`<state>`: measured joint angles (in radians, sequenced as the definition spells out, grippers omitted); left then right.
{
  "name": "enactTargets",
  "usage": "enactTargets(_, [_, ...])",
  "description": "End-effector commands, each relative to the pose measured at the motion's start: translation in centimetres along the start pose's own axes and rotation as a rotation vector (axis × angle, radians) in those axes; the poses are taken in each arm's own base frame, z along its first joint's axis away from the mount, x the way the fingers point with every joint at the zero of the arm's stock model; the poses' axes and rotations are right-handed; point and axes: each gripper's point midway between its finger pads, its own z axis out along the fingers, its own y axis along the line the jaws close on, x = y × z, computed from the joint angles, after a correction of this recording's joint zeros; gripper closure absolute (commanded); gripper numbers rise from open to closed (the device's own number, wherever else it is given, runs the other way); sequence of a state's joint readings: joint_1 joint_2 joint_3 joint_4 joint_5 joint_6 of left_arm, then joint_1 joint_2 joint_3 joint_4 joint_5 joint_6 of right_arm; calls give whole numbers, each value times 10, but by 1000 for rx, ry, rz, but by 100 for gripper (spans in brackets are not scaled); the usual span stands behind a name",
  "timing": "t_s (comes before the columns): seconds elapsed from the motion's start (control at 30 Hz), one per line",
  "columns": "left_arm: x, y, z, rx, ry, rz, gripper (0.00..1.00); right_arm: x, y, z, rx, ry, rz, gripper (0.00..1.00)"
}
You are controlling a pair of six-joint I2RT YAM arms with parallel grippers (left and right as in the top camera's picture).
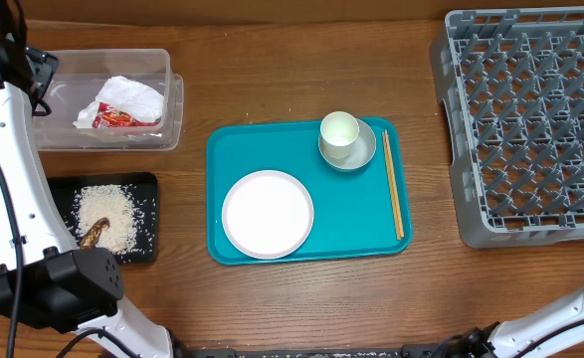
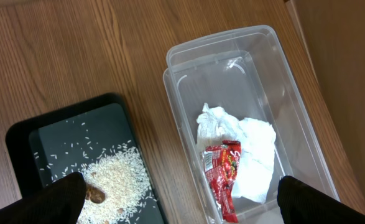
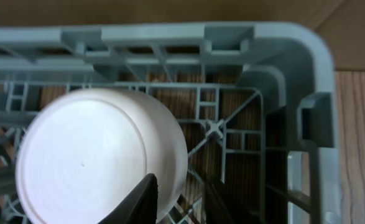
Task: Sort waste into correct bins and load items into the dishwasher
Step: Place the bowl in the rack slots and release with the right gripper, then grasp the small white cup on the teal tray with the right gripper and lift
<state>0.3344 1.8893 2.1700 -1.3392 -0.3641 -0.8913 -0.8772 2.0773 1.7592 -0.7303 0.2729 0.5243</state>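
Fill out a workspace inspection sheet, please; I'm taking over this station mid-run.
Surface: brown wooden table.
Job's things: napkin and red wrapper in clear tub; rice and brown scrap on black tray; plate, cup in saucer-bowl and chopsticks on teal tray; white bowl upside down at grey dish rack corner.
Clutter: nothing seen.
Grippers: left gripper open above tub and black tray; right gripper part open by the bowl's wall.
Cables: black cable along left arm.
Surroundings: nothing seen.

Pretty sure this is a robotics lab rigged up like a canteen dish-return corner: wood-grain tabletop (image 1: 272, 80), teal serving tray (image 1: 356, 209), big grey dish rack (image 1: 530, 119), and a white robot arm (image 1: 15, 189) alongside.
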Motion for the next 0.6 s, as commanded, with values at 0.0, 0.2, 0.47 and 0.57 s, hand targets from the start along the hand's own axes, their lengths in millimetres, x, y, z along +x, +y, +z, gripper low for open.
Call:
enactTargets(0.0, [-2, 0, 0, -10, -16, 2, 0, -46, 13, -77, -117, -146, 99, 71])
enactTargets(0.2, [-2, 0, 0, -10, -16, 2, 0, -43, 84, -197, -672, -55, 44, 35])
enactTargets(0.47, [-2, 0, 0, -9, -15, 2, 0, 72, 178, -306, -1179, 241, -298, 25])
enactTargets(0.57, [-2, 0, 0, -9, -15, 2, 0, 143, 202, -326, -1169, 276, -507, 27])
